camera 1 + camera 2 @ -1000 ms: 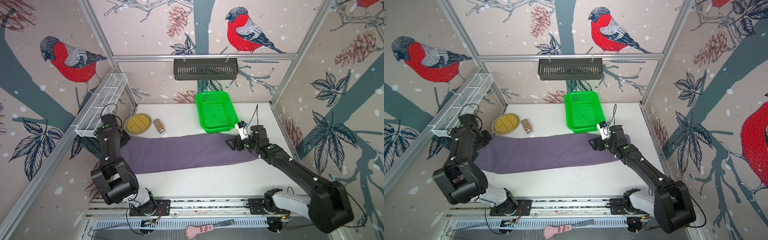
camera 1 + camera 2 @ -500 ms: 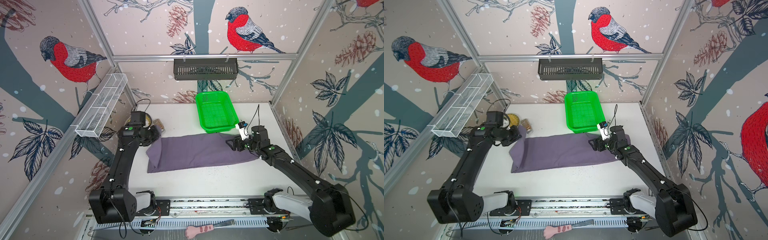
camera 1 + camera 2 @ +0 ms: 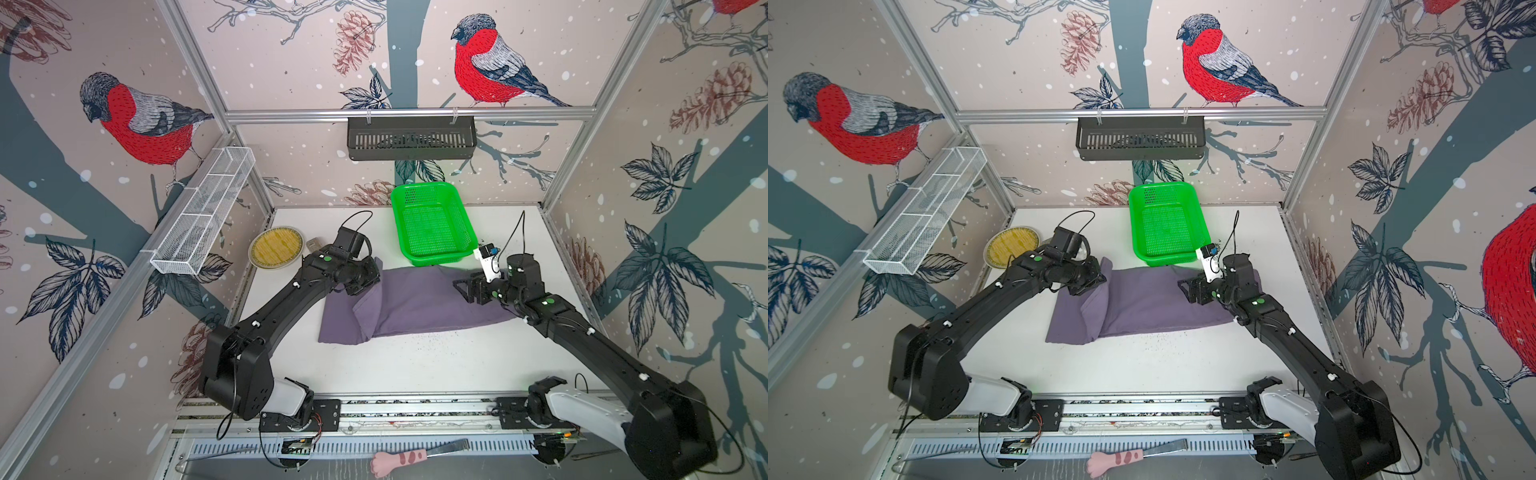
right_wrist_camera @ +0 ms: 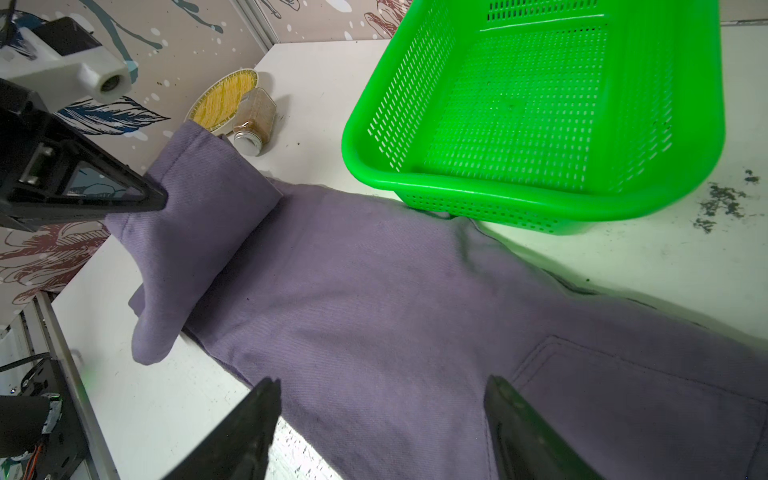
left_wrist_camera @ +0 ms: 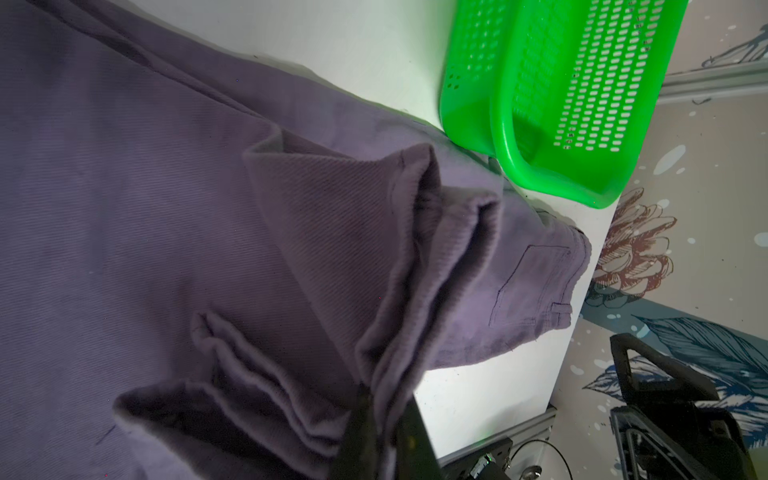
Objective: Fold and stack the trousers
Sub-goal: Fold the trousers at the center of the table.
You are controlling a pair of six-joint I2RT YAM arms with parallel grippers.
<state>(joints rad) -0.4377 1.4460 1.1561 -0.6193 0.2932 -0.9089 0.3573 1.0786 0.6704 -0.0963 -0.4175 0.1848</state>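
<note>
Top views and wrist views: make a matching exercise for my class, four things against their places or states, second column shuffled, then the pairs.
Things:
1 left gripper
2 right gripper
3 green basket
4 round plate

Places or states:
A beside the spice jar
B open, over the waist end of the trousers
C shut on a raised leg hem
D behind the trousers, nothing in it

Pairs: 1-C, 2-B, 3-D, 4-A

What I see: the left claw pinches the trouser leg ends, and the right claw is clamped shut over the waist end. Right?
Not quite. The right claw is open, its fingers spread apart over the waist end of the trousers; the right wrist view shows it. The left claw does pinch the leg ends.
</note>
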